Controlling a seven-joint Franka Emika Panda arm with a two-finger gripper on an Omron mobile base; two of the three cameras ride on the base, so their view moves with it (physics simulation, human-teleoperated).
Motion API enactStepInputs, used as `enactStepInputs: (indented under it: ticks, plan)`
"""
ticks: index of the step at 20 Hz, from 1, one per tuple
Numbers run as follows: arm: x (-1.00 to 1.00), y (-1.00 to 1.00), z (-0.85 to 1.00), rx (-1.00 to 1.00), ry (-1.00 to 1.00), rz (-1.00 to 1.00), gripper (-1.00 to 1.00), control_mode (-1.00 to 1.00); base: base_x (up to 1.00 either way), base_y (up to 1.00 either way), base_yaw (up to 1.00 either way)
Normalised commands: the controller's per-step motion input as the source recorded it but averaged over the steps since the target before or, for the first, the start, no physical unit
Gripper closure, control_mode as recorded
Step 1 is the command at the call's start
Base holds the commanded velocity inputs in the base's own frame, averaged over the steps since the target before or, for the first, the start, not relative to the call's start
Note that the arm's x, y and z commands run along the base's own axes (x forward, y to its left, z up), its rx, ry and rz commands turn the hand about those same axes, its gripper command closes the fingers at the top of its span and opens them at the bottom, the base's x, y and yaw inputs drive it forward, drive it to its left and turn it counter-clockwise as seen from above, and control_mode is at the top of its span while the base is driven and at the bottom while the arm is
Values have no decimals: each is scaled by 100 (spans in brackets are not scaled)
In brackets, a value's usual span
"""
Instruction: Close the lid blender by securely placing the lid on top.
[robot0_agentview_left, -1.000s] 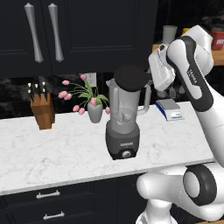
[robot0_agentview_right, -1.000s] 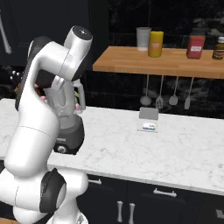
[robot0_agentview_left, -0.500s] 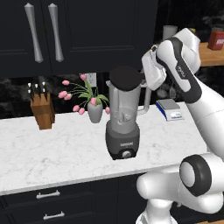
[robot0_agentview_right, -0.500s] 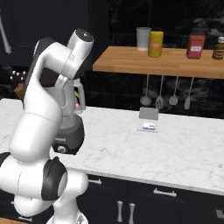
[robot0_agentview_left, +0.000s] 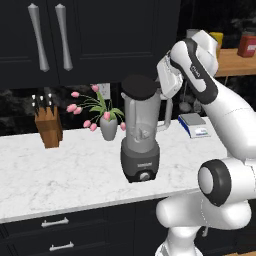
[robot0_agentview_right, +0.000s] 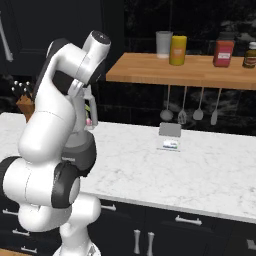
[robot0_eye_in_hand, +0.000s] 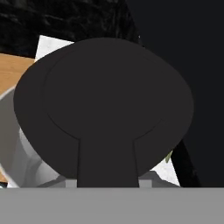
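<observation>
- blender (robot0_agentview_left: 141, 142) stands upright on the white marble counter (robot0_agentview_left: 60, 175), near the front edge, knob facing forward
- lid (robot0_agentview_left: 139, 86) sits over the jar's mouth, roughly level; can't tell whether it's fully seated or just above the rim
- hand view: lid (robot0_eye_in_hand: 103, 103) takes up most of the frame, tab pointing toward the camera, jar rim showing pale grey beneath at lower left
- tool (robot0_agentview_left: 161, 86) is at the lid's right edge, on the jar handle side, hand angled down-left
- tool state: fingertips hidden behind the tab in the hand view and too small in the base views, so cannot tell how wide it's open or whether it grips the tab
- white vase of pink tulips (robot0_agentview_left: 107, 125) just left of and behind the blender; knife block (robot0_agentview_left: 48, 126) further left
- small kitchen scale (robot0_agentview_left: 195, 125) on the counter right of the blender
- right base view: arm blocks most of the blender (robot0_agentview_right: 82, 150); wooden shelf (robot0_agentview_right: 180, 72) with jars above the counter
</observation>
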Motion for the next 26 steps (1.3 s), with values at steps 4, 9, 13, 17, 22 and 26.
enactStepInputs:
  ticks: [4, 9, 13, 17, 22, 26]
  plan:
    - [1, 0, -4, 0, 0, 3, 100, -100, 0, 0, 0]
    - [-25, 0, -18, 0, 0, 3, 100, -100, 0, 0, 0]
    - [-1, -4, -8, 0, 2, 2, 100, -100, 0, 0, 0]
    - [4, -2, 4, 0, 9, 0, 100, -100, 0, 0, 0]
    - [-15, -7, 5, 0, 11, 0, 100, -100, 0, 0, 0]
    - [-17, -16, 0, 0, 7, 2, 100, -100, 0, 0, 0]
